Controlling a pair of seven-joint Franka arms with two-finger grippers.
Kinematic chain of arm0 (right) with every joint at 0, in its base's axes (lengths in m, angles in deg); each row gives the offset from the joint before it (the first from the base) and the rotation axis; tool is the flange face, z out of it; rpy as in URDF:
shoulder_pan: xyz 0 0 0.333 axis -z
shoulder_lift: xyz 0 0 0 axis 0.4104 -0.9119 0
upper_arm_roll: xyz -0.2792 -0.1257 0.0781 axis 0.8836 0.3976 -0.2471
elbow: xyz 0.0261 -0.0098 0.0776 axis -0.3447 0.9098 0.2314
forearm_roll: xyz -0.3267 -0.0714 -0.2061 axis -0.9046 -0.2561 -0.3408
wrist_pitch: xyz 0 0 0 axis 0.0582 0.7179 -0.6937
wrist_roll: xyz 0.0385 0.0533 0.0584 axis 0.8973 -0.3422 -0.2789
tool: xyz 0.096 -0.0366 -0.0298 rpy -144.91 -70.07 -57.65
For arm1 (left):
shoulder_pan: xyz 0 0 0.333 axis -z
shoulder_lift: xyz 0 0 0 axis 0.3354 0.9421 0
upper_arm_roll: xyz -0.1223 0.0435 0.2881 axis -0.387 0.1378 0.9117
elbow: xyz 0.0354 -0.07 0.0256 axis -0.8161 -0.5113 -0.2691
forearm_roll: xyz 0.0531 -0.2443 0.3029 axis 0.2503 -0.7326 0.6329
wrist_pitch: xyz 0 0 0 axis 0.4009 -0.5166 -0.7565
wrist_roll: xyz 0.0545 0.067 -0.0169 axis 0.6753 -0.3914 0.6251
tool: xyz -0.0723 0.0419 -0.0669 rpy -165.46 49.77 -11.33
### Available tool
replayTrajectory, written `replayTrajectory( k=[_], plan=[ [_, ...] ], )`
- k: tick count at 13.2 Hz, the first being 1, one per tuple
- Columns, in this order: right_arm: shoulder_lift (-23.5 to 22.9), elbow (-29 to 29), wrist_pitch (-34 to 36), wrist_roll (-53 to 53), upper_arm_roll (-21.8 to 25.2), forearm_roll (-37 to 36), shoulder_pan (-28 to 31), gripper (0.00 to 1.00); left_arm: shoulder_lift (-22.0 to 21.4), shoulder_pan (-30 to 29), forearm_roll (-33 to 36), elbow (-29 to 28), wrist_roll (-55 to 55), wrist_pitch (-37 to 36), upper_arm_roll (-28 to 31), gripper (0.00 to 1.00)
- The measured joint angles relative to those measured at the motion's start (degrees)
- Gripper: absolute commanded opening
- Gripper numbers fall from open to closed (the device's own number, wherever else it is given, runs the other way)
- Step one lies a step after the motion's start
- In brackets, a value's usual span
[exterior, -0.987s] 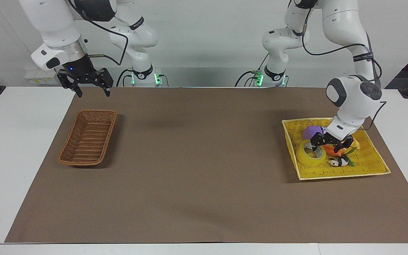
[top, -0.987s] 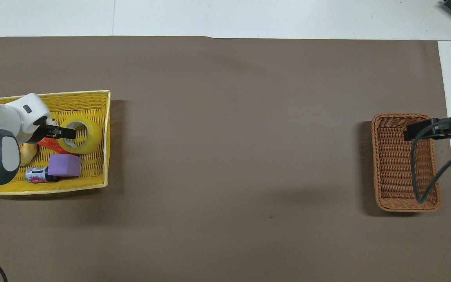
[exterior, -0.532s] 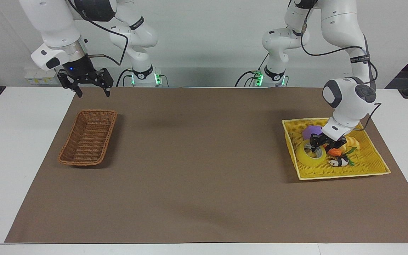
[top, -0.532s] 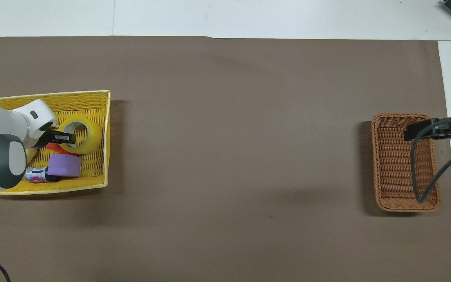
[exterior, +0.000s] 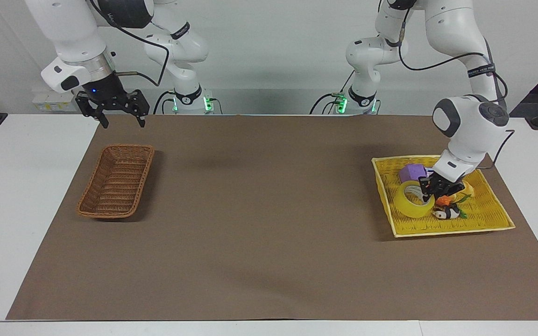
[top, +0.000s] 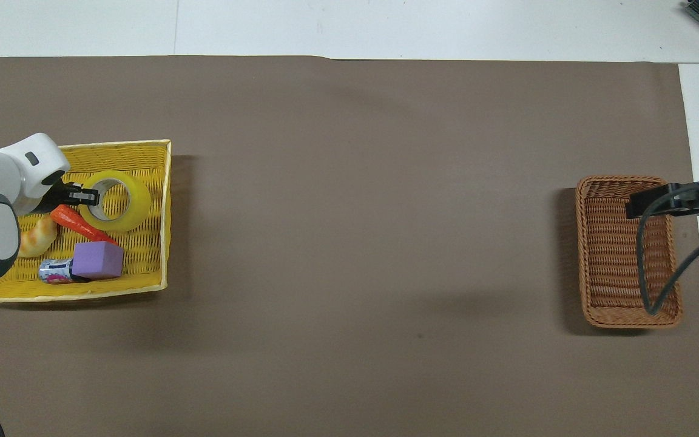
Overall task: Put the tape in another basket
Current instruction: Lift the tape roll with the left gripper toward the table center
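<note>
The tape (exterior: 408,203) is a yellow roll with a white core, in the bright-yellow basket (exterior: 451,230) at the left arm's end of the table. My left gripper (exterior: 431,190) is shut on the roll's rim and holds it tilted, a little above the basket floor. It also shows in the overhead view (top: 87,195), gripping the tape (top: 120,209). The dark-brown wicker basket (exterior: 116,182) stands empty at the right arm's end of the table. My right gripper (exterior: 123,122) waits open in the air near the brown basket's end farther from the robots.
The yellow basket (top: 166,218) also holds a purple cube (top: 97,260), an orange carrot (top: 76,223), a bread-like piece (top: 37,238) and a small can (top: 53,271). A brown mat (exterior: 259,210) covers the table between the two baskets.
My left gripper closed on the tape's rim and raised it, tilting the roll and shifting it a little farther from the robots. The right arm has not moved.
</note>
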Motion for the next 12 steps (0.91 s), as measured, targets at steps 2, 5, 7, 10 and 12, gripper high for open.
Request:
replayTrajectory(
  k=[2,5,7,10,12],
  plan=[
    [0.00,0.00,0.00,0.00,0.00,0.00,0.00,1.00,-2.19,0.17,-0.36,1.76,0.68,-3.15,-0.58,0.00],
    [0.00,0.00,0.00,0.00,0.00,0.00,0.00,1.00,-5.19,3.23,-2.68,1.95,3.58,-4.77,-1.01,0.00],
    [0.00,0.00,0.00,0.00,0.00,0.00,0.00,1.00,-5.93,6.26,-4.49,1.94,6.05,-4.80,-1.15,0.00],
    [0.00,0.00,0.00,0.00,0.00,0.00,0.00,1.00,-6.18,10.76,-7.75,1.95,11.93,-3.84,-1.26,0.00],
    [0.00,0.00,0.00,0.00,0.00,0.00,0.00,1.00,-6.19,13.39,-10.96,1.95,14.71,-2.23,-1.28,0.00]
  ],
)
